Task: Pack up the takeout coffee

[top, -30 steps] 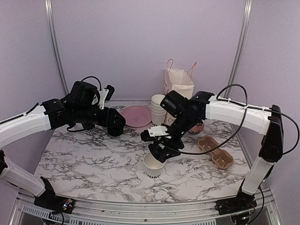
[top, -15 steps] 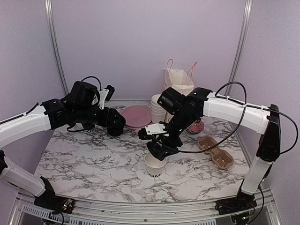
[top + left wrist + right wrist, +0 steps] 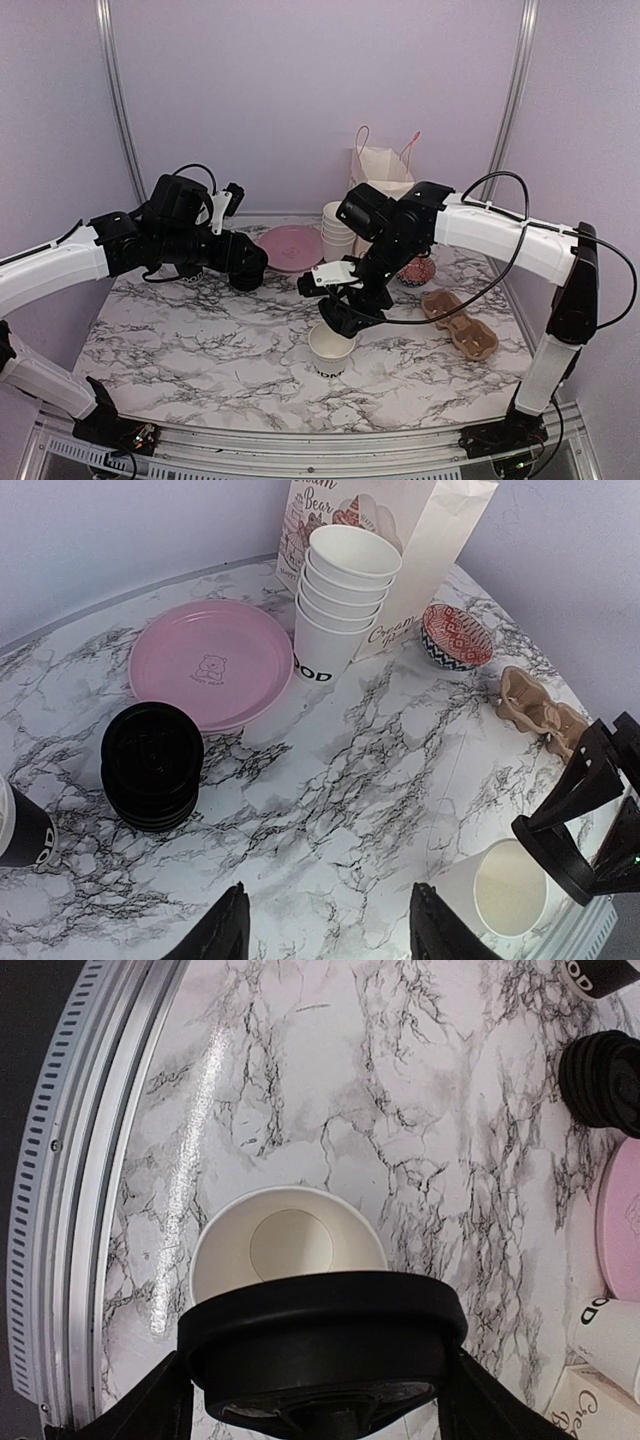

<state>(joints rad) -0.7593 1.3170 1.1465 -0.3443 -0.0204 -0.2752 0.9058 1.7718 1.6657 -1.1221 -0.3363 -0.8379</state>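
The right gripper (image 3: pixel 320 1392) is clenched on a black dome lid (image 3: pixel 320 1322), one finger pressed to each side of it at the bottom of the wrist view. The lid hangs just over the near rim of an open white paper cup (image 3: pixel 288 1245); whether lid and rim touch cannot be told. The cup stands upright on the marble-patterned table (image 3: pixel 180 340), low and centre in the overhead view, with dark lettering near its base too small to read. The left gripper (image 3: pixel 335 932) is released, its fingers spread wide with nothing between them, and it hangs over the table's left half, well apart from the cup. In the left wrist view, a stack of black dome lids (image 3: pixel 152 765) sits centre left, touching the edge of a round pink plate (image 3: pixel 212 660) stamped with a small bear. Just to the right of the plate is a stack of lidless white paper cups (image 3: pixel 335 600), the lowest one reading "OOD". Behind them is a white paper bag (image 3: pixel 420 520) printed "Cream Bear". At the right are a small red patterned bowl (image 3: pixel 456 635) and a brown pulp cup carrier (image 3: pixel 540 705). A black cup (image 3: pixel 20 830) with white letters "OD" shows at the left edge.
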